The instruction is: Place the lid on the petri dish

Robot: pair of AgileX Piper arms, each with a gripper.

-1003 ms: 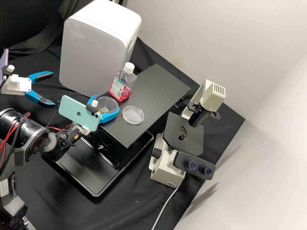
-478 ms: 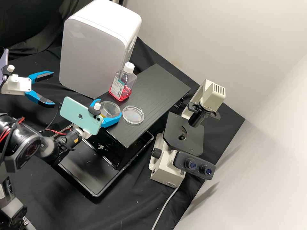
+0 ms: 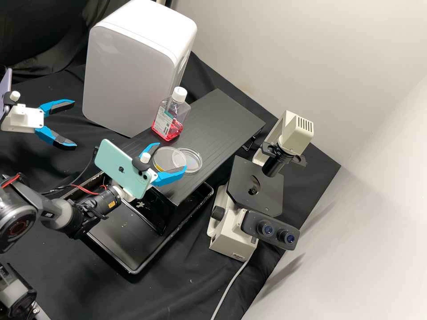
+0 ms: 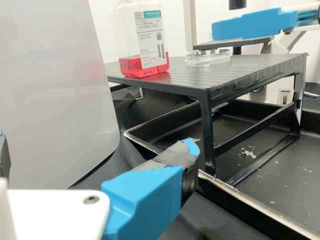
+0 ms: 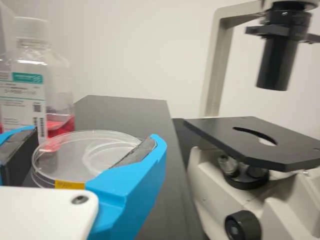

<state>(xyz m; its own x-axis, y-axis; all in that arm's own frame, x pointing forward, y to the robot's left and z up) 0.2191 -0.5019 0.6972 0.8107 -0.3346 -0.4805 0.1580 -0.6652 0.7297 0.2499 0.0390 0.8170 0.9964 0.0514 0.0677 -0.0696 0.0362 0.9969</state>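
Note:
My right gripper [image 3: 171, 156] is shut on a clear round lid [image 3: 167, 159] with a yellow sticker on its rim, holding it just above the black raised platform [image 3: 222, 120]. In the right wrist view the lid [image 5: 65, 150] sits between the two blue fingers [image 5: 135, 170]. A shallow clear petri dish [image 3: 192, 160] lies on the platform right beside the lid, and the lid's edge overlaps its near-left side. In the left wrist view the dish [image 4: 207, 58] rests near the platform's far end. My left gripper [image 3: 73, 124] hangs open over the black cloth far to the left.
A bottle of red liquid [image 3: 169, 115] stands on the platform behind the lid. A large white box [image 3: 133, 62] is at the back left. A microscope [image 3: 262, 178] stands to the right. A black tray [image 3: 133, 235] lies under the platform.
My right gripper has carried the lid to the right across the platform, from well left of the dish to overlapping its edge. The left arm has stayed put.

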